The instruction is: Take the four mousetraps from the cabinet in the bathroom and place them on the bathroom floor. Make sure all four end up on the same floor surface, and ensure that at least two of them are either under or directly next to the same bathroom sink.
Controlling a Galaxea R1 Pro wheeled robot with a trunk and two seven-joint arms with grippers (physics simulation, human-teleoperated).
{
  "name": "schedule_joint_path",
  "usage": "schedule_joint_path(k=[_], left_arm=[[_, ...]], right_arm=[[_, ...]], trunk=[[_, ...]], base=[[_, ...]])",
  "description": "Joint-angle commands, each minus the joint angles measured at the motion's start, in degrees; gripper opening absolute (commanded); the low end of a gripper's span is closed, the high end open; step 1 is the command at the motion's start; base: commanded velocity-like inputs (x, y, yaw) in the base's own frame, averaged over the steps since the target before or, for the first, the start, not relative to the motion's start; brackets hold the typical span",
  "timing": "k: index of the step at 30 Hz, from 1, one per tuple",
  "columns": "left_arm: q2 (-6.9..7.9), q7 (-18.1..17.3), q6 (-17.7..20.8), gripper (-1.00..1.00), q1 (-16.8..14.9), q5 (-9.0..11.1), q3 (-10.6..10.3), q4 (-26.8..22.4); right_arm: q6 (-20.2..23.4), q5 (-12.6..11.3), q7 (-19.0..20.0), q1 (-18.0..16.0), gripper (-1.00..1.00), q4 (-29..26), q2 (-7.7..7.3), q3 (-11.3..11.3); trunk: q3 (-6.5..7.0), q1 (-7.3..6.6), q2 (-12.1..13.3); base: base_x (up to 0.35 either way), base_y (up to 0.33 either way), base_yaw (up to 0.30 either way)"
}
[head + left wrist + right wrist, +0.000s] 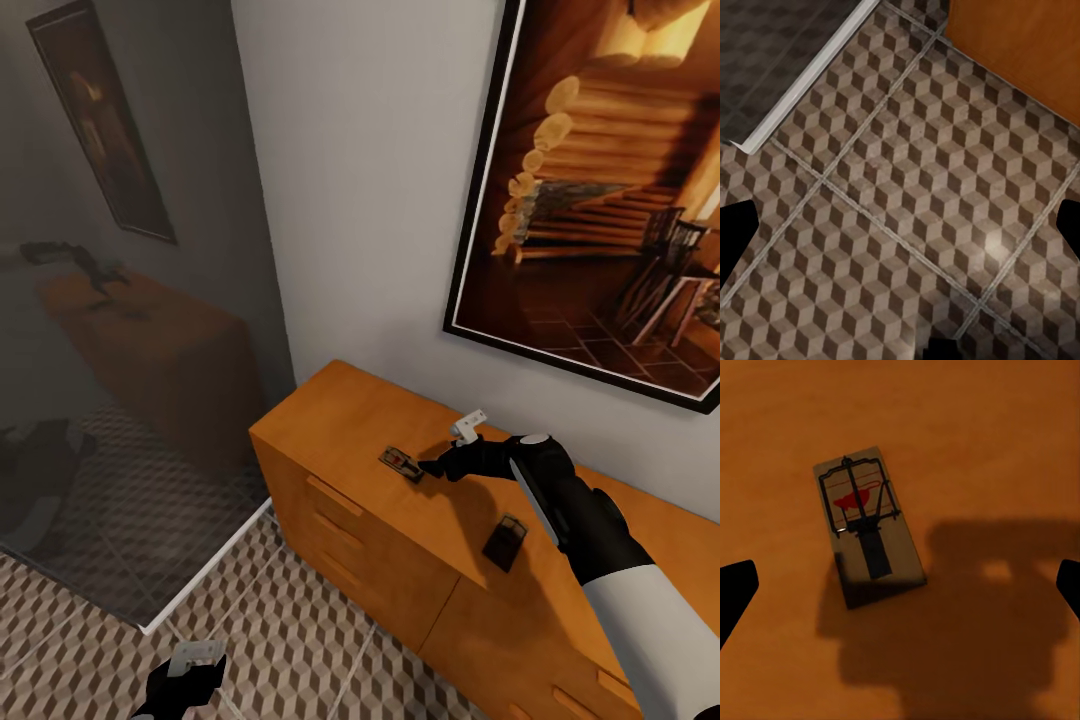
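Observation:
Two mousetraps lie flat on top of the orange-brown cabinet. One mousetrap is near the cabinet's left end, and the other mousetrap lies closer to its front edge, under my right forearm. My right gripper hovers just right of the first trap. In the right wrist view that mousetrap, with a red mouse print and a dark wire bar, lies below the open gripper, nothing between its fingertips. My left gripper hangs low over the bathroom floor, open and empty.
A dark glass shower screen with a white threshold stands left of the cabinet. A large framed picture hangs on the wall above it. The cabinet's side and the shower edge border the floor tiles.

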Motion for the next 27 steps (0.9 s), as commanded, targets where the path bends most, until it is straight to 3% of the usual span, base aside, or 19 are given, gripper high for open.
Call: schedule_joint_path(k=[1, 27], left_arm=[[-0.02, -0.2, -0.4, 1.0, -0.1, 0.5, -0.5, 0.2], [-0.02, -0.2, -0.4, 1.0, -0.1, 0.5, -0.5, 0.2]], right_arm=[[0.1, 0.6, 0.4, -0.1, 1.0, -0.1, -0.03, 0.0], [0.1, 0.7, 0.4, -0.1, 1.0, -0.1, -0.06, 0.1]], trunk=[[-0.11, 0.03, -0.1], [-0.11, 0.03, -0.1]], base=[[0.0, 0.007, 0.0], [0.0, 0.06, 0.0]])
